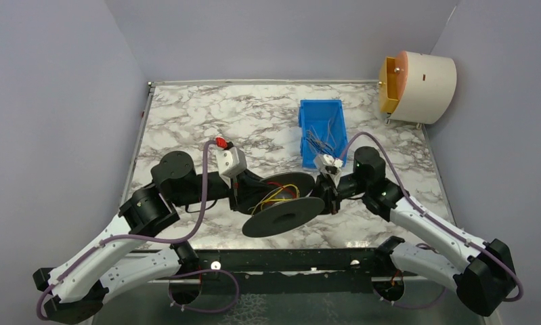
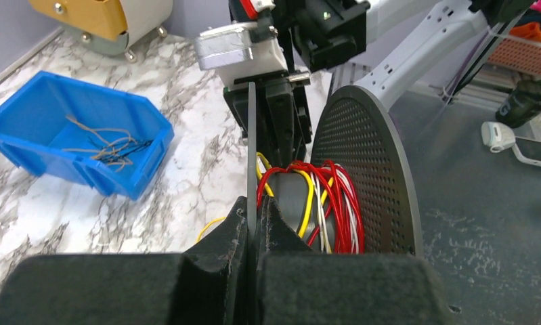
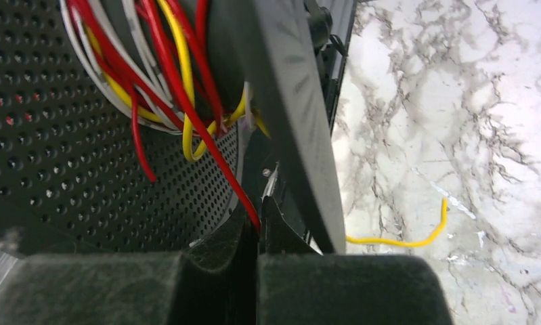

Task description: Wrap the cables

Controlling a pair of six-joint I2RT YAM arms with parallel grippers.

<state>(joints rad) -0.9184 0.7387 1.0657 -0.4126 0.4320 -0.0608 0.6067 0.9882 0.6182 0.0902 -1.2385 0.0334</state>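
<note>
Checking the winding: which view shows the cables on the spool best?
Left wrist: the cables wrap the spool core in plain sight between both flanges. Right wrist shows them close but cropped; top shows only a small glimpse.

Left arm (image 1: 118,252) reached in from the near left, elbow bent, forearm pointing toward the centre, its jaws pinched tight on a thin spool flange (image 2: 251,156). Right arm (image 1: 433,227) mirrored it from the near right, forearm angled inward, its jaws squeezed together on a red cable (image 3: 228,170); the two wrists nearly faced each other
</note>
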